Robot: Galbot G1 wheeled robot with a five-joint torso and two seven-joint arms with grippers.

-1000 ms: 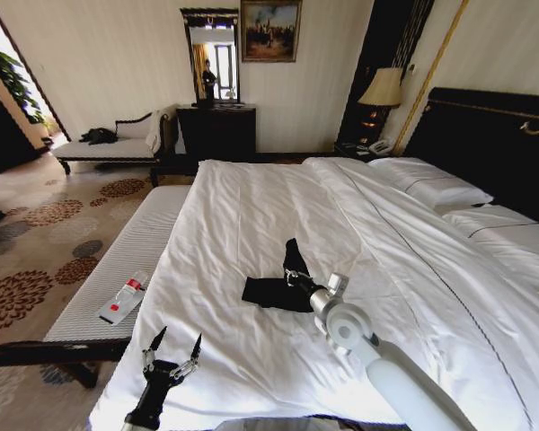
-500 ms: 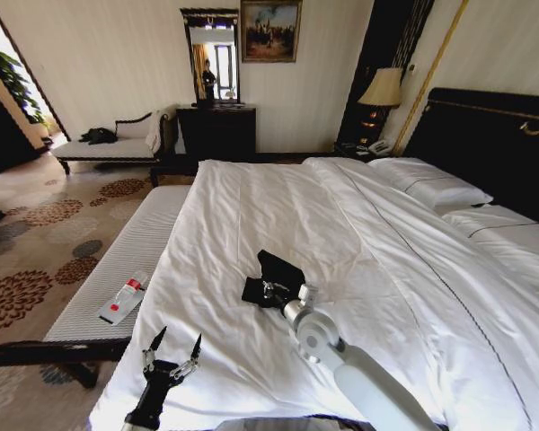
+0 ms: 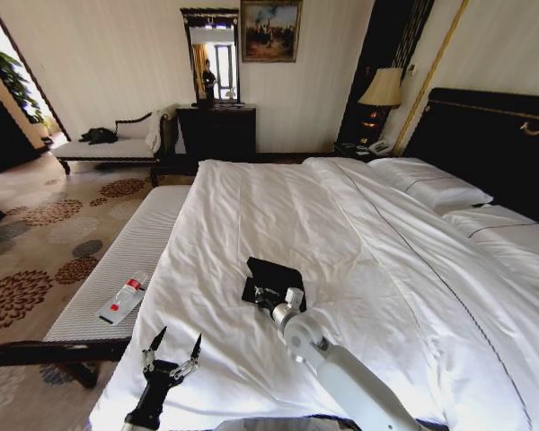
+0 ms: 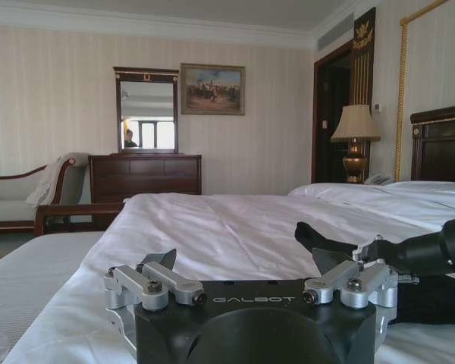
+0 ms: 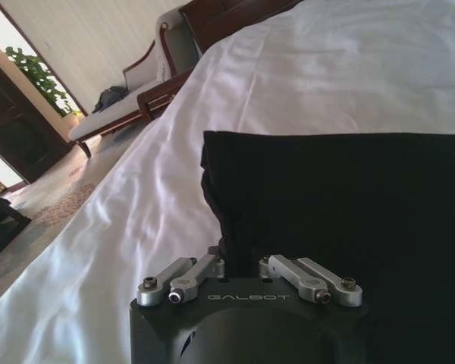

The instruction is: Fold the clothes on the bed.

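Note:
The clothes, a black T-shirt (image 3: 271,275), lie as a small compact fold on the white duvet of the bed (image 3: 368,224), near its front left part. My right gripper (image 3: 268,295) rests at the near edge of the fold. In the right wrist view the black cloth (image 5: 326,189) spreads just ahead of the right gripper (image 5: 240,262), which is starting to open at the cloth's edge. My left gripper (image 3: 172,346) hangs open over the bed's front left corner, apart from the shirt. From the left wrist, the left gripper (image 4: 246,262) is open and empty, with the shirt (image 4: 318,235) beyond it.
A striped bench (image 3: 126,251) runs along the bed's left side and carries a white and red object (image 3: 123,301). Pillows (image 3: 431,184) and the dark headboard (image 3: 494,144) are at the right. A chaise (image 3: 117,148) and a dresser (image 3: 217,130) stand by the far wall.
My right gripper has carried a raised flap of the shirt leftward and towards me and lowered it onto the rest, leaving a flatter, compact fold. The left arm has not moved.

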